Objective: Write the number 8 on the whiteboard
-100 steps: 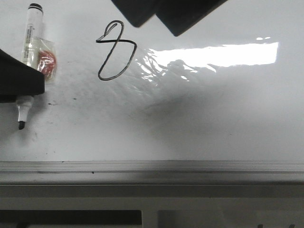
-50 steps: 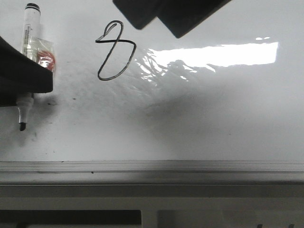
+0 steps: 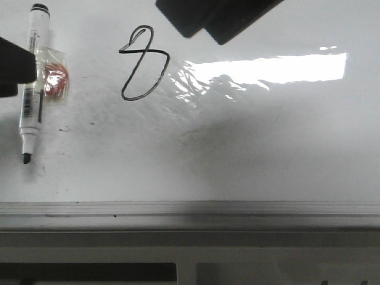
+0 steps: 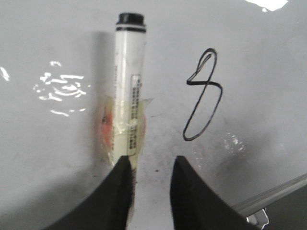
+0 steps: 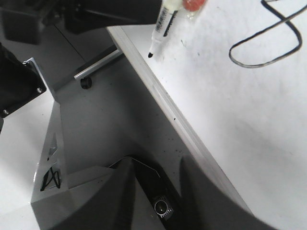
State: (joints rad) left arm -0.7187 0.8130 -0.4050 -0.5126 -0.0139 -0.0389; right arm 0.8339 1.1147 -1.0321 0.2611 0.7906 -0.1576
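Note:
The number 8 [image 3: 144, 62] is drawn in thin black line on the whiteboard [image 3: 267, 148]; it also shows in the left wrist view [image 4: 204, 96] and the right wrist view [image 5: 268, 43]. A white marker [image 3: 31, 89] with its black tip bare lies flat on the board at the left. My left gripper [image 3: 12, 65] is at the left edge, open, its fingers [image 4: 120, 191] by the marker's [image 4: 128, 96] middle without gripping it. My right gripper [image 3: 205, 34] hangs open and empty above the board's far side, right of the 8.
A small orange-red piece under clear tape [image 3: 55, 77] is stuck beside the marker. A wrinkled shiny patch [image 3: 202, 80] lies right of the 8. The grey metal edge rail [image 3: 190, 209] runs along the near side, with the stand's frame [image 5: 96, 62] below it.
My left gripper has drawn back to the left, uncovering the marker's middle; the marker stays lying on the board. My right gripper has shifted slightly right.

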